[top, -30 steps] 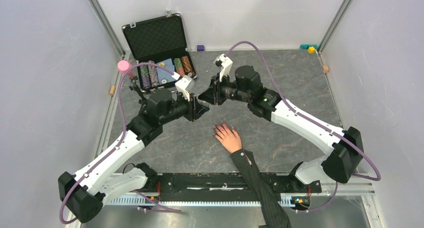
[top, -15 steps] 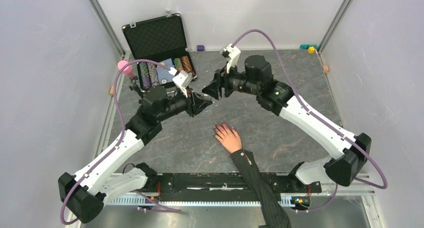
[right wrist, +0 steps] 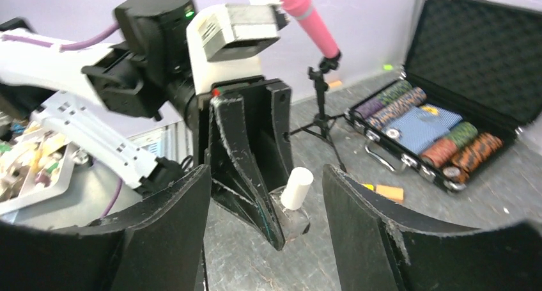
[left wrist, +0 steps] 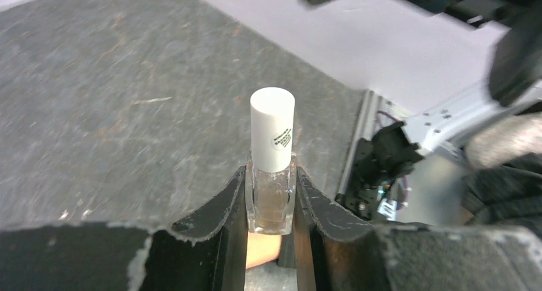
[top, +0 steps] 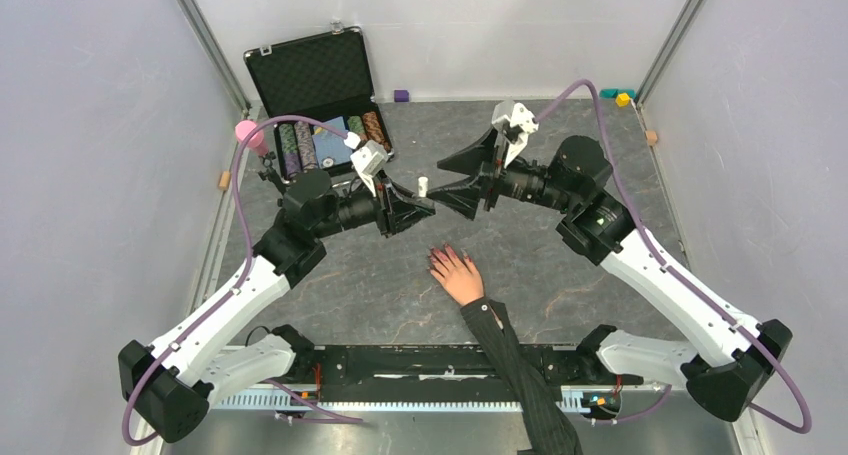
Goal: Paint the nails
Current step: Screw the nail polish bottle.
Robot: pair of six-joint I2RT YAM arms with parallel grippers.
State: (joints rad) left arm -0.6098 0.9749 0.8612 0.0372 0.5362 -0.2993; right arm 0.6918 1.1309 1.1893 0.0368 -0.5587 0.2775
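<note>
While the clear bottle (left wrist: 271, 204) is clamped by the left gripper (top: 420, 207), the right gripper (top: 452, 183) is held wide open and empty just beside that bottle's cap (left wrist: 272, 128). The nails (top: 438, 259) are seen near the bottle, on a hand (top: 460, 277) laid flat.

We look into a robotics lab cell: a grey stone-patterned table (top: 380, 285) walled by plain pale panels on aluminium posts (top: 207, 40), with two white robot arms (top: 228, 303) bolted at six o'clock. At eleven o'clock sit an open poker-chip case (top: 312, 75) and a pink telescope (top: 246, 131) on a tripod; coloured blocks (top: 622, 99) lie at one o'clock.
</note>
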